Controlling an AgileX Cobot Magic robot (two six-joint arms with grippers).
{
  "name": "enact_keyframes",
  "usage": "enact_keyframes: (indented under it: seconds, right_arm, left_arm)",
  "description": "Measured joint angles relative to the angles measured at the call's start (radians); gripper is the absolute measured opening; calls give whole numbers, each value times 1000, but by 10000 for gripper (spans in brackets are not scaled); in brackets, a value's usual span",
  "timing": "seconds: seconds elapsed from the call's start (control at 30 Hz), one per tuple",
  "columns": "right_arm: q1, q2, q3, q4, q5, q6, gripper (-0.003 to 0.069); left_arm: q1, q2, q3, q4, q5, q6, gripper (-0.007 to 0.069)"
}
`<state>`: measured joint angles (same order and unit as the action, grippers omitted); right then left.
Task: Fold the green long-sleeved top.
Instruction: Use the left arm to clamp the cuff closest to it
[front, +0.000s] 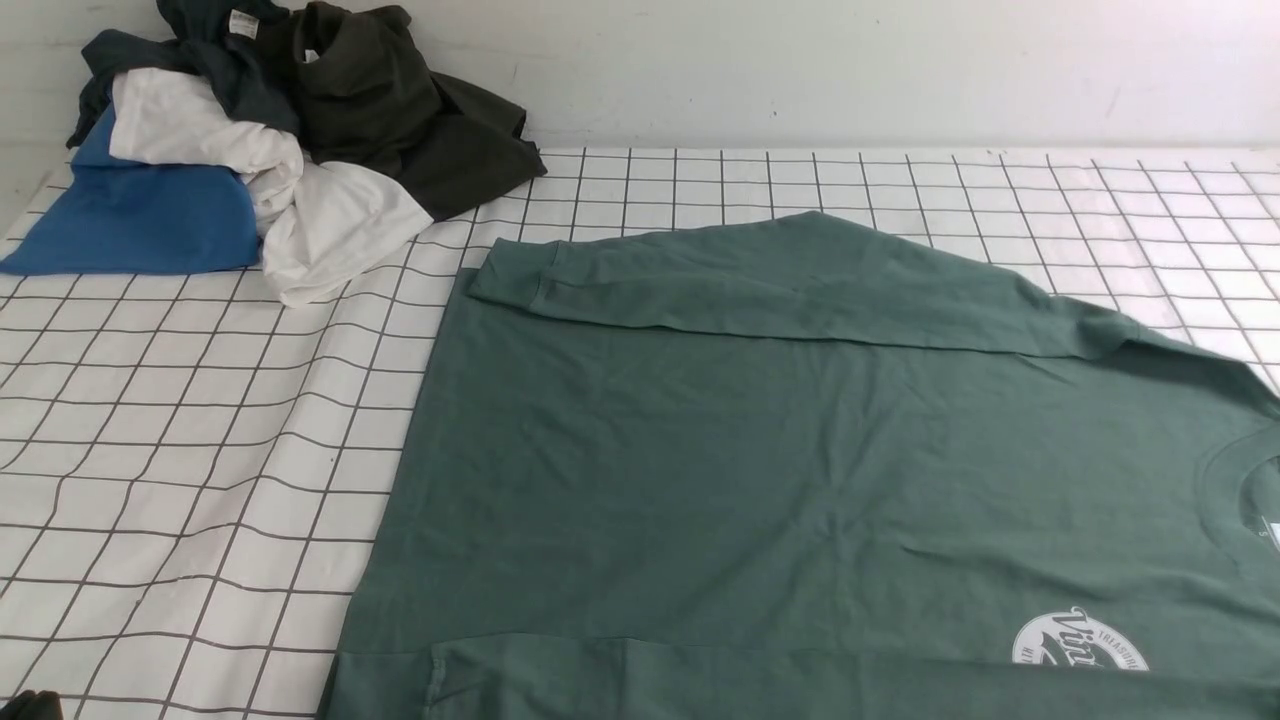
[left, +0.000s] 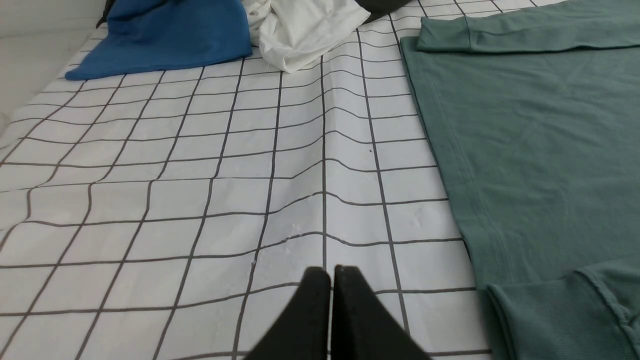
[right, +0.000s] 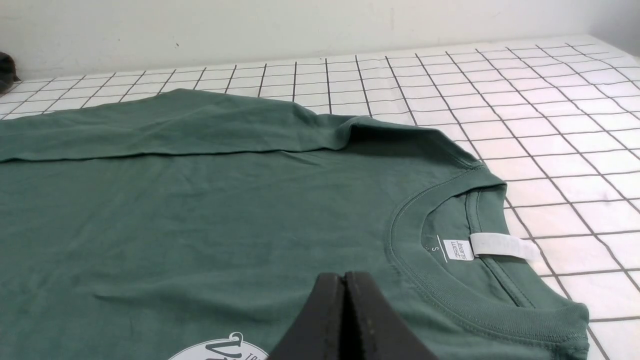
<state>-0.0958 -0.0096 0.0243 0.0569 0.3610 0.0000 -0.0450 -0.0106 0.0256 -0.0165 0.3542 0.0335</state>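
The green long-sleeved top (front: 760, 470) lies flat on the gridded table, collar (front: 1225, 500) to the right, hem to the left, white round logo (front: 1078, 645) near the front. Its far sleeve (front: 780, 285) is folded across the body; the near sleeve lies along the front edge. My left gripper (left: 331, 272) is shut and empty above bare cloth left of the hem (left: 452, 165). My right gripper (right: 344, 277) is shut and empty over the chest, between the logo (right: 220, 350) and the collar (right: 440, 280). Neither gripper shows clearly in the front view.
A heap of other clothes sits at the back left: a blue garment (front: 140, 215), a white one (front: 300, 215) and dark ones (front: 400, 110). The white grid tablecloth (front: 180, 440) is wrinkled left of the top. A wall (front: 800, 60) runs behind the table.
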Motion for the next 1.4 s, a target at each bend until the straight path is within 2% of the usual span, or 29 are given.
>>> enact_keyframes:
  seconds: [1.4]
  right_arm:
    - [0,0,0,-1,0,0,-14]
  left_arm:
    - [0,0,0,-19,-3,-22,-8]
